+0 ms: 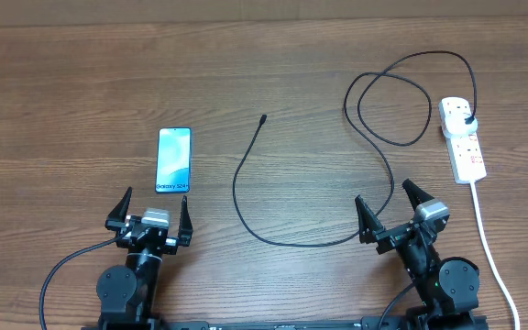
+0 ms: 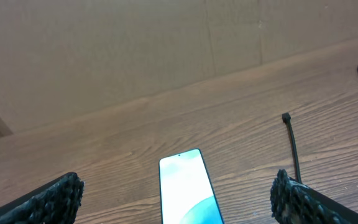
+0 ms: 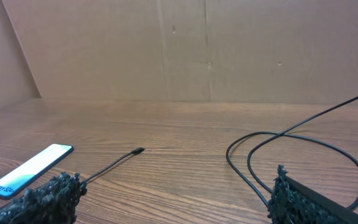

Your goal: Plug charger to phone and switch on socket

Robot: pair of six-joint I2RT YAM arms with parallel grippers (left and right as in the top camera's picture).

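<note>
Wood-grain tabletop (image 1: 81, 82) fills our overhead view, and the wrist views show a plain cardboard wall (image 2: 135, 50) behind it. We see the phone (image 1: 173, 159) lying flat on the left half, screen up and lit light blue, just ahead of our left gripper (image 1: 156, 195). The charger (image 1: 246, 197) snakes across the middle. Its connector tip (image 1: 262, 117) lies free on the wood, to the right of the phone and apart from it. From there the cable sweeps toward us, passes close by our right gripper (image 1: 381, 190), loops, and ends at its black plug (image 1: 467, 120). That plug already sits in the socket (image 1: 466, 151), a white power strip at the far right. A thick white cord (image 1: 489, 238) trails from the strip toward the near edge.

Both our grippers sit at the near edge with fingers spread wide and nothing between them.

We judge that the task has not begun: the phone is unplugged, and the strip's switches are too small for us to read. The first step is to fetch the connector end. That calls for pinching the thin cable just behind the tip, so the tip stays pointed and controllable. The phone's printed name reads toward us, so its port is likely on the near short edge. We would then need to carry the tip around to that edge, while the other gripper steadies the phone against sliding.
</note>
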